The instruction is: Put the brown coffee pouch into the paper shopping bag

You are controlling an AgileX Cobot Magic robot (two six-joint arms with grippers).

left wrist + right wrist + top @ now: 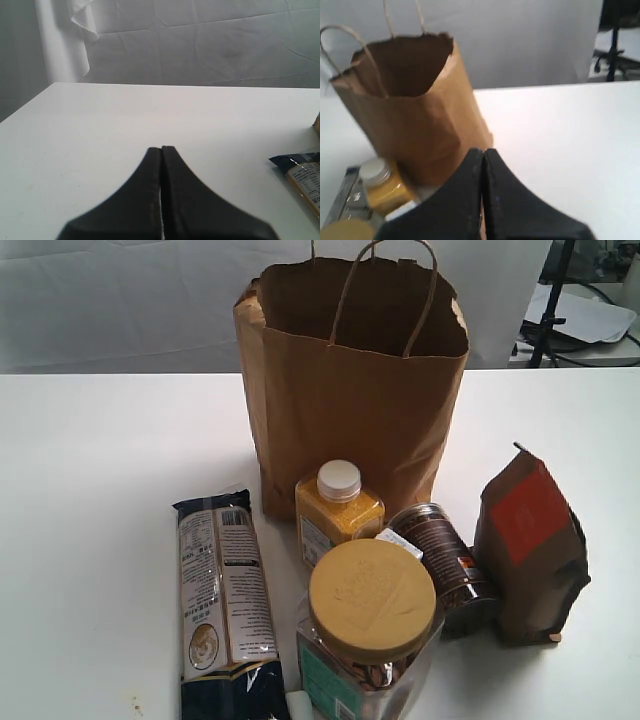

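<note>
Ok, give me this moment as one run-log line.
brown coffee pouch: standing, outside bag | paper shopping bag: upright, open | left tool: shut, empty | right tool: shut, empty

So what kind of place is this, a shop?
Probably a lab or test room, not a shop: a white table, a white cloth backdrop, and a black equipment stand behind the paper shopping bag.

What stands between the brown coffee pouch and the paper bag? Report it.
Nothing visible does. Bare table lies between the brown coffee pouch and the paper shopping bag behind it. The dark can lies beside the pouch, off that line. The bag's mouth stands open.
</note>
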